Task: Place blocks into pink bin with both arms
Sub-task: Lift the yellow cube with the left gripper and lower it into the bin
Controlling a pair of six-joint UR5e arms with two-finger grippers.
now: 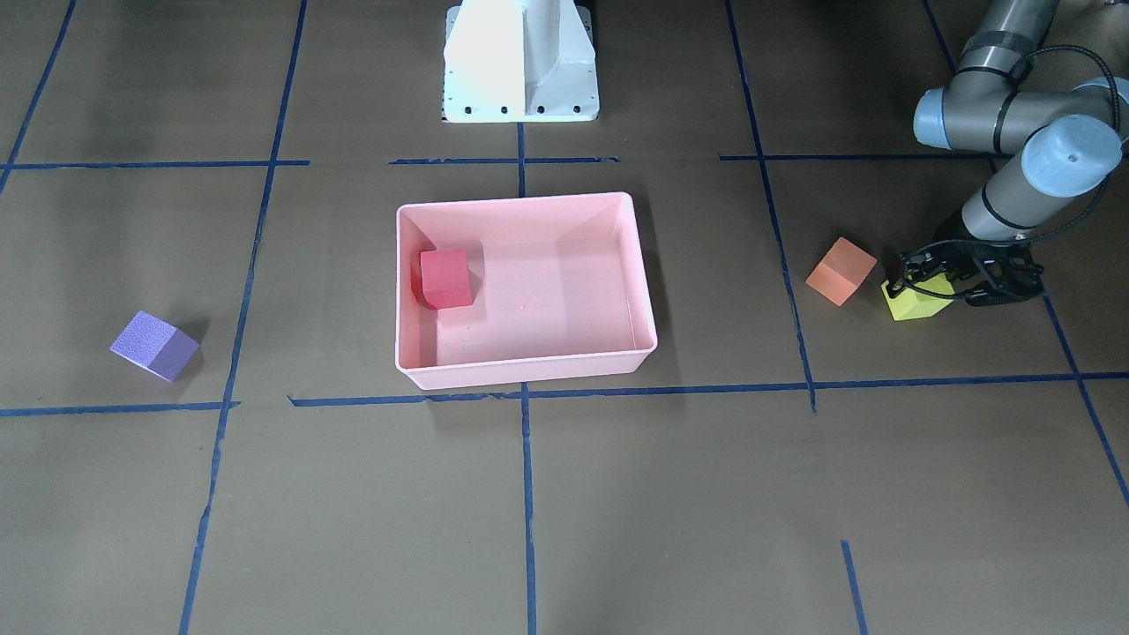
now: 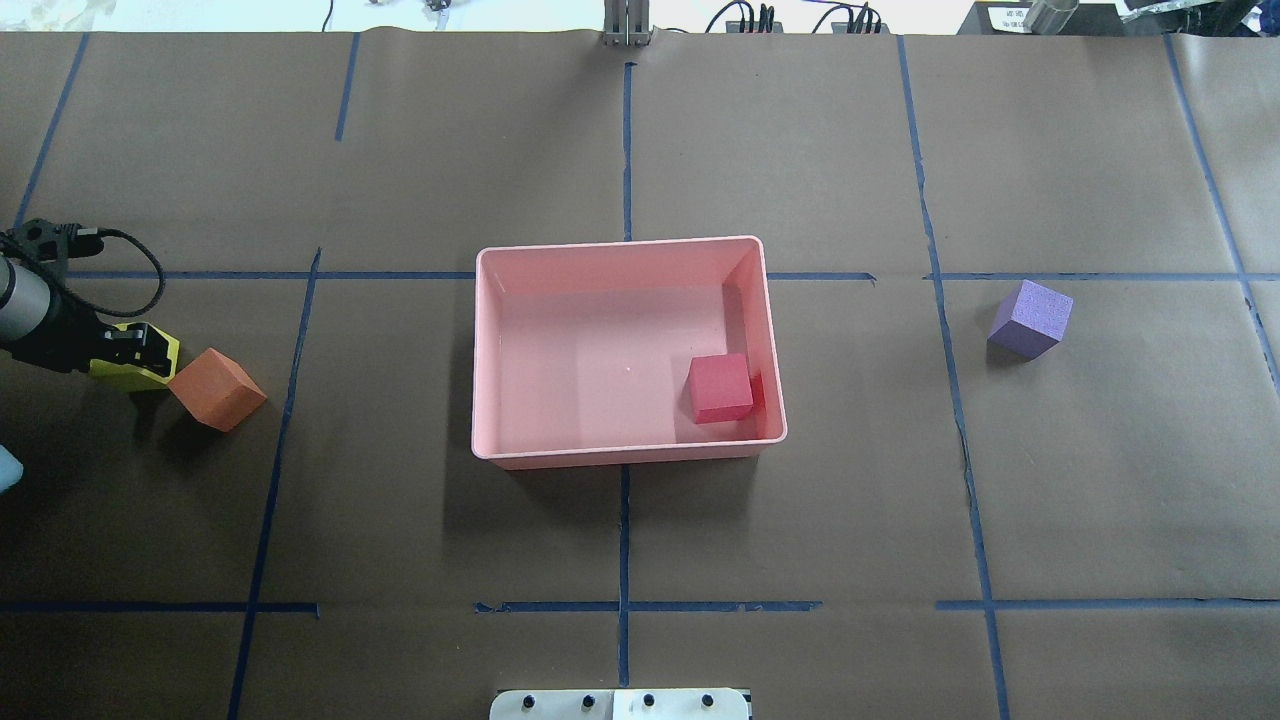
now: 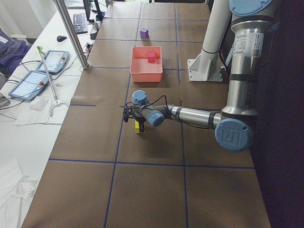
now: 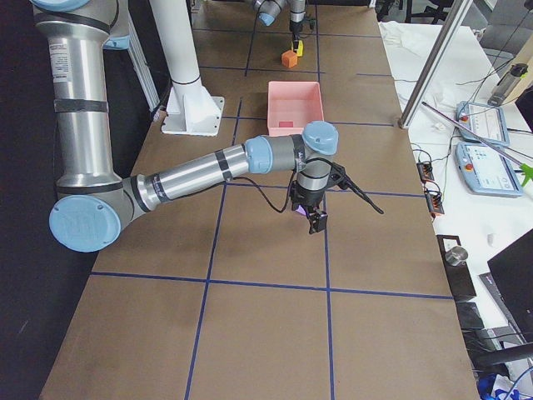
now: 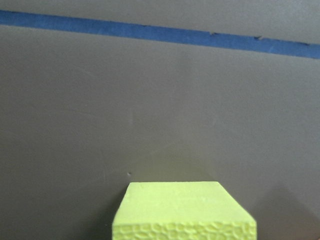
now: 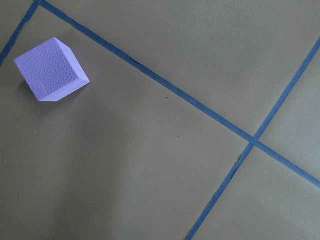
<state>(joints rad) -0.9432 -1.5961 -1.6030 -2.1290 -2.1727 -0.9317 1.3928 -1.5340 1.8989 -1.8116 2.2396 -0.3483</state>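
**A:** Where do things stand?

**B:** The red block [image 2: 720, 387] sits inside the pink bin [image 2: 620, 248], tucked into its lower right corner in the overhead view. The other three blocks are out on the tabletop [image 2: 400, 520].

**A:** And your left claw?

**B:** My left claw [image 1: 937, 284] is down over the yellow-green block [image 1: 917, 306] at the right edge of the front-facing view, with its fingers astride it. I read this as the grasp for the next carry. I cannot tell whether the fingers press the foam or only bracket it. The wrist view shows just the block's top face and one side face at the bottom of the frame.

**A:** Anything in the way?

**B:** The orange block [image 1: 841, 271] lies just beside it on the bin side, turned corner-on. A low drag toward the bin would likely knock it, so I judge a lift has to come first. After that there is the bin's wall to get over.

**A:** Right arm?

**B:** It shows only in the right side view. The right claw [image 4: 316, 223] hangs high near the purple block [image 2: 1030, 318], which sits alone at the right of the overhead view, well apart from the bin. Its wrist camera has the block in the upper left, off centre, so I judge I'm not lined up yet. From there I cannot tell whether that claw is wide or narrow.
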